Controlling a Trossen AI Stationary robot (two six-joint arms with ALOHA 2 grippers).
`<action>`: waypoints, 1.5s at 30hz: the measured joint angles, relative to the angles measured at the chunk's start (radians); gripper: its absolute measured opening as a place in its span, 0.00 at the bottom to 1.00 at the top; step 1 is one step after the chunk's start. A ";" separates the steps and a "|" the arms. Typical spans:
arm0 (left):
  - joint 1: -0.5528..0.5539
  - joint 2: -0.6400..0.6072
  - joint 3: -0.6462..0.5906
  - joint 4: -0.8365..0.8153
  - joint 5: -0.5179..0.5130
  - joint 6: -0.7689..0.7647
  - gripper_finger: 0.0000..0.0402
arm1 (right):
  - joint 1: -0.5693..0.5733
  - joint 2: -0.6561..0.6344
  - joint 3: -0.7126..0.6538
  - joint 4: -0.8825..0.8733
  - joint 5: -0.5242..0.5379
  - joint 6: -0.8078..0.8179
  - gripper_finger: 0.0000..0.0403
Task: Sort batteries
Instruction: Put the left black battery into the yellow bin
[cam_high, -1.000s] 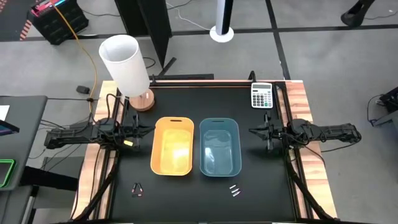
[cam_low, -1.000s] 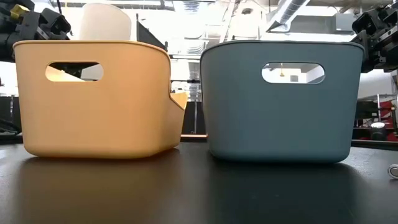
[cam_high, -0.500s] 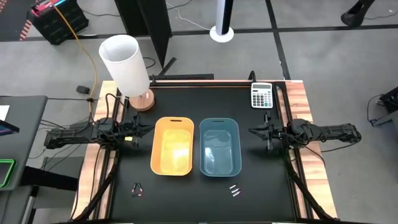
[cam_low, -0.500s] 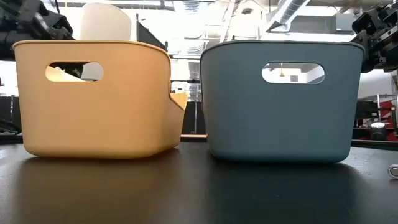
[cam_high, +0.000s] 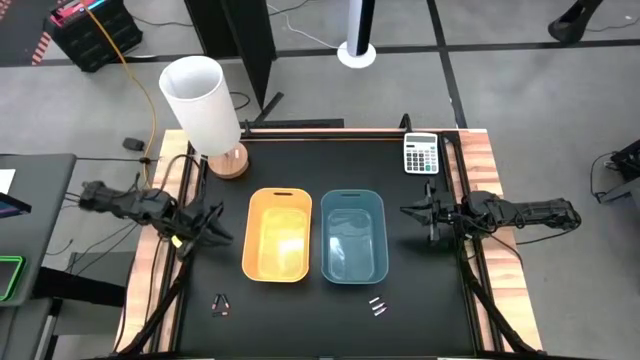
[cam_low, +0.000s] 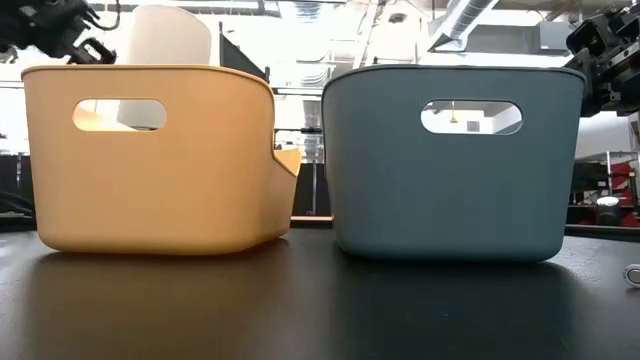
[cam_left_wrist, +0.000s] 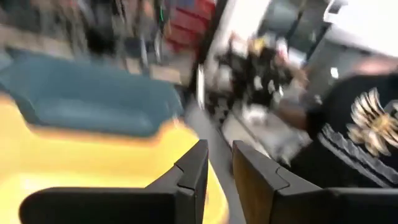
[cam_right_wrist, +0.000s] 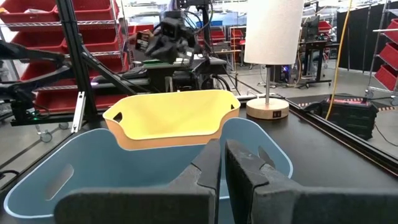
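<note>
Two small groups of batteries lie on the black table near its near edge: dark ones (cam_high: 220, 304) in front of the yellow bin (cam_high: 277, 235), silvery ones (cam_high: 377, 306) in front of the blue bin (cam_high: 354, 236). My left gripper (cam_high: 213, 229) hovers left of the yellow bin, pointing slantwise toward the near edge; its fingers (cam_left_wrist: 219, 167) stand slightly apart and hold nothing. My right gripper (cam_high: 406, 210) waits right of the blue bin, level, with its fingers (cam_right_wrist: 222, 155) shut and empty. The low view shows both bins' near walls.
A white lamp (cam_high: 204, 104) on a wooden base stands at the far left of the table, and a calculator (cam_high: 421, 153) lies at the far right. In the left wrist view a person in a black shirt (cam_left_wrist: 360, 124) is beyond the table. Bare table lies around the batteries.
My left arm has swung out of its level pose. Its gripper has drawn back from the yellow bin, toward the table's left and near edges, and now points slantwise toward the near edge. The right arm, the bins and the batteries have kept still.
</note>
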 joint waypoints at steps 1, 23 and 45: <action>-0.026 0.034 0.015 -0.054 -0.024 -0.048 0.18 | 0.000 0.000 0.000 0.004 0.000 0.000 0.10; -0.536 0.961 0.481 -0.617 -0.043 -1.075 0.22 | -0.043 -0.001 0.000 0.133 0.000 -0.037 0.10; -0.681 1.287 0.488 -0.375 -0.016 -1.677 0.51 | -0.042 -0.001 0.000 0.178 0.000 -0.037 0.10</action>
